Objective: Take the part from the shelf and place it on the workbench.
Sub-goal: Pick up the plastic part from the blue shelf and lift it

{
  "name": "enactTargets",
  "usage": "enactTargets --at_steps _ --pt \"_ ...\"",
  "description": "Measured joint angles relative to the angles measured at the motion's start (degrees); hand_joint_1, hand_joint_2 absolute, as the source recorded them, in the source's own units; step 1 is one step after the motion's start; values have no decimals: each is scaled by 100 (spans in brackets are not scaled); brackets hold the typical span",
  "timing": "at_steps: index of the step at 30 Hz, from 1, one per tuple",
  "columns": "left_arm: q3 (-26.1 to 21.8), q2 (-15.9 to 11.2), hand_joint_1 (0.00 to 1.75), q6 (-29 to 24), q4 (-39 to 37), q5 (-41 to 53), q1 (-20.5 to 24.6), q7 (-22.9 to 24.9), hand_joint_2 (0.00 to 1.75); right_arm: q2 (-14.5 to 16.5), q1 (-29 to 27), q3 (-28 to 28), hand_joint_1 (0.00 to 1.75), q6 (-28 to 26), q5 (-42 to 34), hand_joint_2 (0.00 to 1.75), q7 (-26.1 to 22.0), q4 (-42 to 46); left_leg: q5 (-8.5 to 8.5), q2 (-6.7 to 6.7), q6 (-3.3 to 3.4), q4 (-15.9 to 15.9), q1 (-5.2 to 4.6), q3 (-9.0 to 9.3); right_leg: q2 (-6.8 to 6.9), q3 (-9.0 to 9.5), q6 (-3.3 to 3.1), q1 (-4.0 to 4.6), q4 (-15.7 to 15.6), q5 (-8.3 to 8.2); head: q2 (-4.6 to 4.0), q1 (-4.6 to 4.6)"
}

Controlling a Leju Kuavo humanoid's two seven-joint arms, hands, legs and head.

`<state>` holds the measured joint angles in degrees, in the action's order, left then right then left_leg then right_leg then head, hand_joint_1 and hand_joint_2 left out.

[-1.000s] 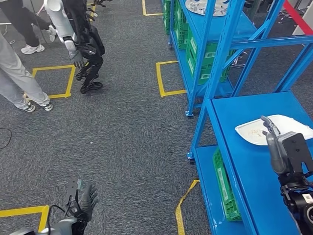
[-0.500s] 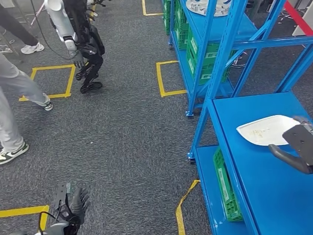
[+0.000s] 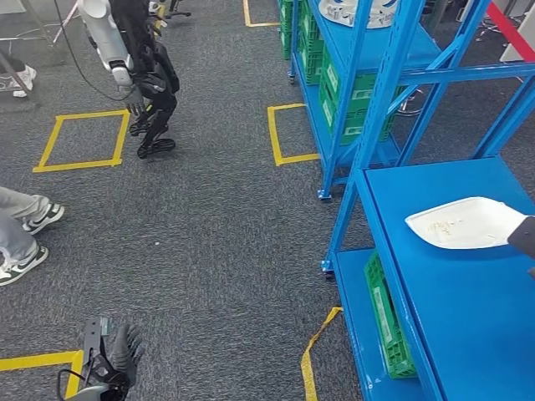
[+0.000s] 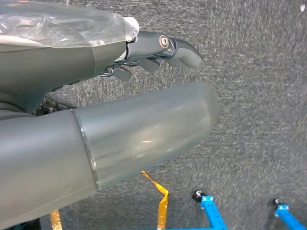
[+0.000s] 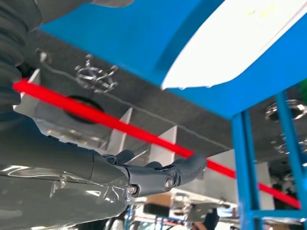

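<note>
The white part (image 3: 466, 223) lies near the right edge of the blue shelf (image 3: 454, 326), and its far right end is covered by a dark piece of the right hand (image 3: 523, 238), which the picture's right edge cuts off. The marks on the part are too small to read. In the right wrist view the part (image 5: 231, 45) is cut by the picture's edge. The left hand (image 3: 123, 355) is cut by the bottom edge. A person's legs (image 3: 19, 221) enter from the left edge, the body unseen.

Matt, perhaps plastic part (image 3: 466, 222); painted-metal shelf (image 3: 441, 317)
</note>
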<state>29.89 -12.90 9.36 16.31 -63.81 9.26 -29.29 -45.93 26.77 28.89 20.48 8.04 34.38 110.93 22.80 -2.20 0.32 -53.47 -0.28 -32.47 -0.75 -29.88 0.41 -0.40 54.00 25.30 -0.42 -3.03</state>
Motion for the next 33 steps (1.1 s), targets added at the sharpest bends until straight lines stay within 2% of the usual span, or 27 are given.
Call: enactTargets --at_steps 3,10,18,21,26,29,33 --pt "-32 -7 0 11 0 -2 -8 -3 0 -185 44 -15 0 171 -70 175 47 19 0 0 0 0 1 0 0 0 0 0 0 0 0 1" --pt "-87 -9 0 14 0 68 16 101 0 -500 230 262 0 1139 -29 175 392 38 0 0 0 1 1 0 0 0 0 1 0 0 0 1" --pt "-98 -7 0 8 0 107 51 117 0 -677 428 662 0 1345 277 175 308 -46 0 0 0 1 1 0 0 0 0 1 0 0 0 0" --pt "-99 4 0 5 0 133 74 142 0 -690 499 819 0 1393 547 175 149 -167 0 0 0 1 1 -1 0 0 0 1 0 1 0 1" --pt "-102 43 0 -10 0 172 117 179 0 -674 701 1156 0 1388 1058 175 -411 -639 0 -2 0 2 1 -5 2 3 0 2 0 0 0 0" --pt "-106 67 0 -11 0 201 147 189 0 -582 898 1447 0 1345 1260 175 -773 -1089 -2 -5 2 2 1 -6 6 4 0 3 1 0 0 1" --pt "-108 93 0 -2 0 267 181 222 0 -384 1090 1789 0 1093 1354 175 -1014 -1696 -4 -12 4 2 1 -7 15 4 0 3 1 0 0 1"
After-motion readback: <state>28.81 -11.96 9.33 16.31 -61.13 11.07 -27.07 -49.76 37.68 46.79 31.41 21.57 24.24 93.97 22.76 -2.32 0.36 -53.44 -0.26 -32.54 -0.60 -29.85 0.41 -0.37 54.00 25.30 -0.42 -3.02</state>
